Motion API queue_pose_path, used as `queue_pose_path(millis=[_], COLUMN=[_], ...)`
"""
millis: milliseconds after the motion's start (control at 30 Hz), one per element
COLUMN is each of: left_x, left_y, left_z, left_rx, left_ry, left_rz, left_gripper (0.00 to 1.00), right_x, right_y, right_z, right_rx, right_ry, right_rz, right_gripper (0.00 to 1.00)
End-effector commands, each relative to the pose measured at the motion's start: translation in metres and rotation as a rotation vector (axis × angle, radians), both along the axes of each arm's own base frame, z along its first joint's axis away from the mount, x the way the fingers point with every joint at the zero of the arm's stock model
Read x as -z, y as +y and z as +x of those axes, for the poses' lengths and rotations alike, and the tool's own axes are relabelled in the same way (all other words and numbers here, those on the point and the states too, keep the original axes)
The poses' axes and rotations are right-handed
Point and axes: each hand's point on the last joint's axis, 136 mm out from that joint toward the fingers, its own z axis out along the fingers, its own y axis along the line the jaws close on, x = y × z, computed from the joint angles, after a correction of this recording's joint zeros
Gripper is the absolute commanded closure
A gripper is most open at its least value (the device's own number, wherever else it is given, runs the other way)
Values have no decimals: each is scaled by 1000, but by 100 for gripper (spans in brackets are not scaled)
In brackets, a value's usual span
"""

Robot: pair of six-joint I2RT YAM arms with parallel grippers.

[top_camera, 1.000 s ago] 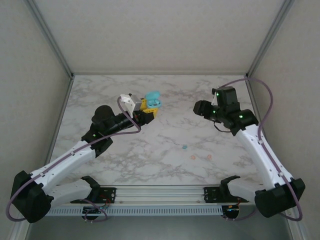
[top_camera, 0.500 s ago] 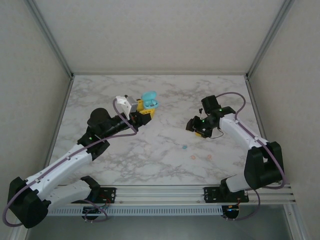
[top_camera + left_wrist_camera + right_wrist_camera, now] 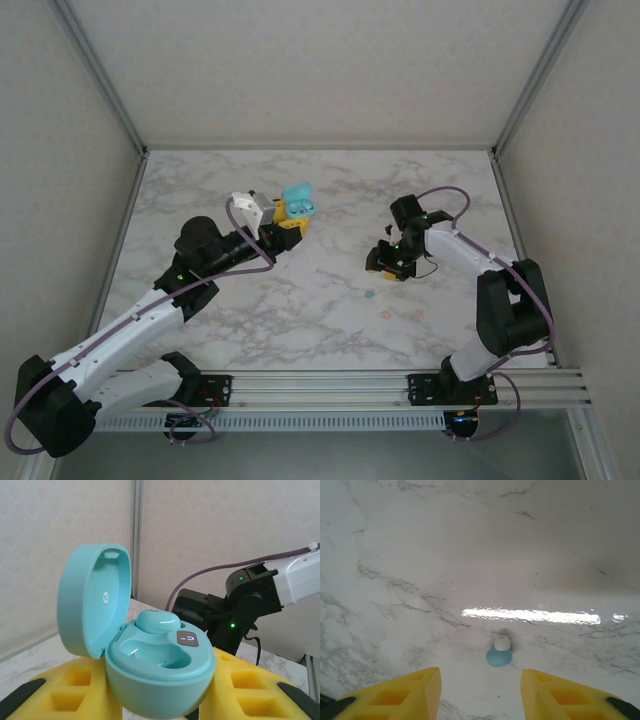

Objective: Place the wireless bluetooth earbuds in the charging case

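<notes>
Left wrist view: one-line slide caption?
Left pincer holds the open teal charging case, one teal earbud seated, the second slot empty.

The arms (image 3: 130,330) have white links, black joints, purple cables (image 3: 446,191), green lights (image 3: 232,625) and yellow foam fingers (image 3: 405,692).

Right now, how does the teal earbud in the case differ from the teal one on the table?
The seated earbud sits in the open charging case held by the left gripper; the loose earbud lies on the table before the open right gripper. The seated earbud shows only a smooth back; the loose earbud shows a white tip. Both are teal.
</notes>
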Motion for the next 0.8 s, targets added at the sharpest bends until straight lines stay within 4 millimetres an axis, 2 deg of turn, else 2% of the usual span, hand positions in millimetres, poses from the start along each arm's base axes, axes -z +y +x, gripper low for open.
queue_pose_path(millis=[0,367,633,767], left_x=[-8,-9,-9,-8], left_y=[2,0,1,2], left_z=[-4,-3,-4,-3], left_rx=[-8,-4,-4,-9], left_ry=[-22,-23,-24,-22], left_rz=[-17,-13,-14,-13], left_gripper=[79,79,79,79], right_x=[8,43,52,47], right_y=[3,12,9,18], right_z=[-3,-10,-19,-22], right_rx=[-46,-62,-96,-125], right_ry=[32,118,146,132], right_rz=[-29,-123,-189,-161], right_gripper=[55,56,61,66])
